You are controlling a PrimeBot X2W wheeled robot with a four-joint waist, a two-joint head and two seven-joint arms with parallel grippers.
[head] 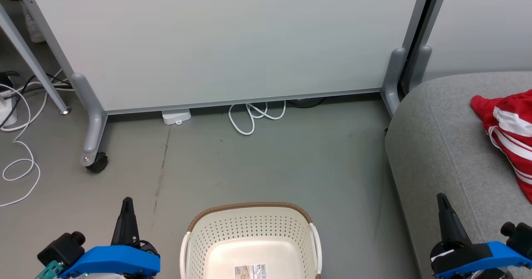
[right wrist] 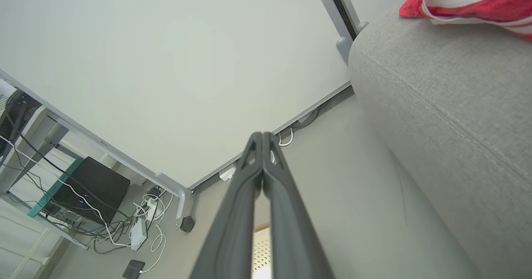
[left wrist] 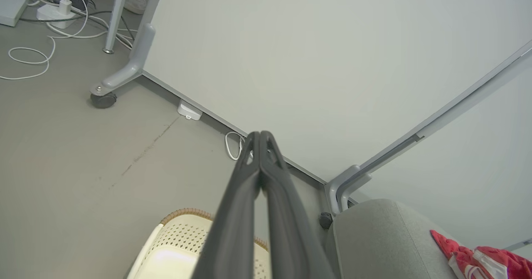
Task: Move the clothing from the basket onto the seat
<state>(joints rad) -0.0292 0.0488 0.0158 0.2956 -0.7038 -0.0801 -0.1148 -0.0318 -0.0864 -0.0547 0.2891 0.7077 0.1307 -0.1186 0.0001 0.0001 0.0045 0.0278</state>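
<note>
Open floor (head: 270, 166) lies between the basket (head: 249, 225) and the white partition (head: 228, 42), which walls off the far side. The seat (head: 440, 146) rises close on the right, apparently leaving a narrow floor strip. The clothing (head: 511, 129) covers its far right part. Loose cables (head: 253, 114) trail along the partition's foot.

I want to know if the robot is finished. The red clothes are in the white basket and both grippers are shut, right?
Not quite. The red clothing lies on the grey seat, not in the white basket, as the head view shows. The left gripper and right gripper are indeed shut.
</note>
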